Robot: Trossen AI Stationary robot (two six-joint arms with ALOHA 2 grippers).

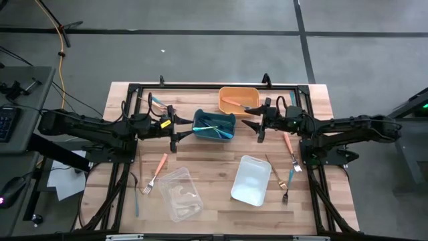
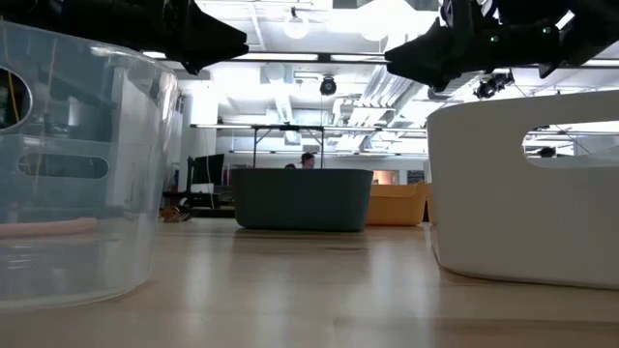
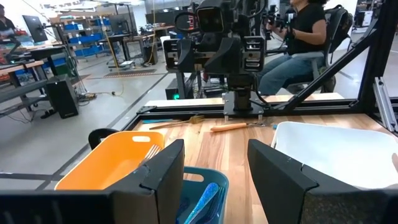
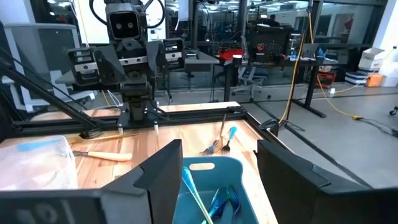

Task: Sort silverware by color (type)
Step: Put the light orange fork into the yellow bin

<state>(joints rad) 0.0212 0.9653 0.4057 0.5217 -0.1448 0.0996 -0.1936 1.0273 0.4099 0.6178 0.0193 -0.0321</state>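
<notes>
My left gripper (image 1: 178,132) hangs open and empty at the left end of the teal bin (image 1: 214,126), which holds teal-handled silverware (image 4: 214,200). My right gripper (image 1: 257,120) is open and empty between the teal bin and the orange bin (image 1: 239,100), which holds an orange-handled piece. Loose on the table lie an orange-handled fork (image 1: 155,173), a teal-handled fork (image 1: 157,102) near the far left, an orange-handled piece (image 1: 290,148) and a gold fork (image 1: 277,175) at the right. In each wrist view the fingers stand apart above the teal bin (image 3: 205,196).
A white bin (image 1: 251,179) and a clear bin (image 1: 180,194) sit on the near half of the table. A dark frame (image 1: 214,86) runs along the far edge and down both sides. A seated person (image 3: 298,37) shows beyond the table in the left wrist view.
</notes>
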